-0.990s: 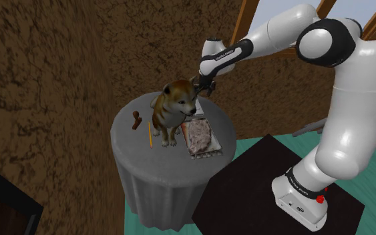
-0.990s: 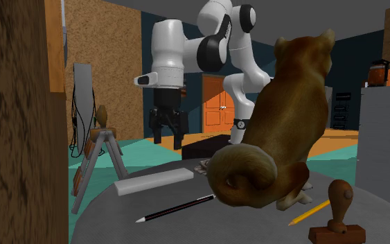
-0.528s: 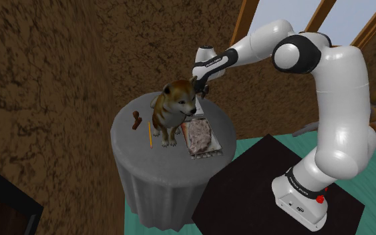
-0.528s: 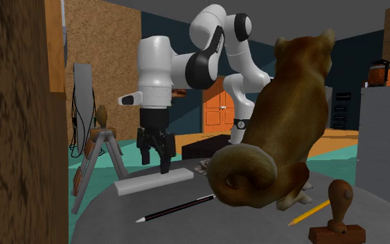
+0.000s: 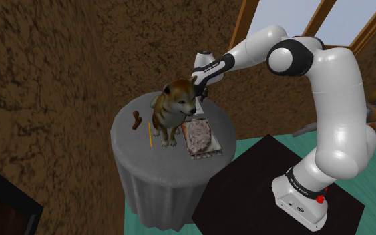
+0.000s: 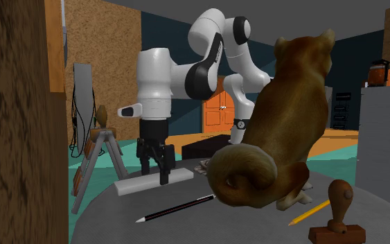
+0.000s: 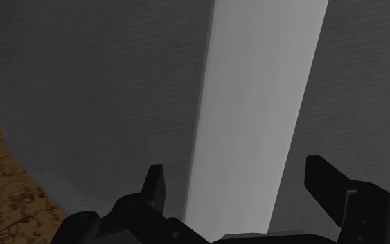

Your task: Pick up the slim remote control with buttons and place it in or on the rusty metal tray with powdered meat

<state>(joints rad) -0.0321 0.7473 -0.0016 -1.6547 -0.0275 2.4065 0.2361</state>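
The slim remote shows as a plain pale bar (image 6: 134, 185) lying flat at the back of the round table. My black gripper (image 6: 154, 173) has come straight down over it, open, with one finger on each long side; none of them visibly presses the bar. In the wrist view the remote (image 7: 255, 118) runs lengthwise between the spread fingers (image 7: 155, 186) of the gripper (image 7: 240, 184). The rusty tray (image 5: 206, 155) with pinkish meat (image 5: 198, 135) lies near the table edge closest to the stand, on the nearer side of the gripper (image 5: 200, 94).
A brown dog figure (image 5: 173, 110) stands mid-table, close beside the gripper, and looms large in the second exterior view (image 6: 276, 138). A yellow pencil (image 5: 149, 133), a wooden stamp (image 5: 137, 120) and a black pen (image 6: 176, 208) lie on the grey tablecloth (image 5: 133, 160).
The arm swung toward the second exterior view's left and lowered the gripper from above the table down over the remote. The fingers stayed open. Nothing on the table moved.
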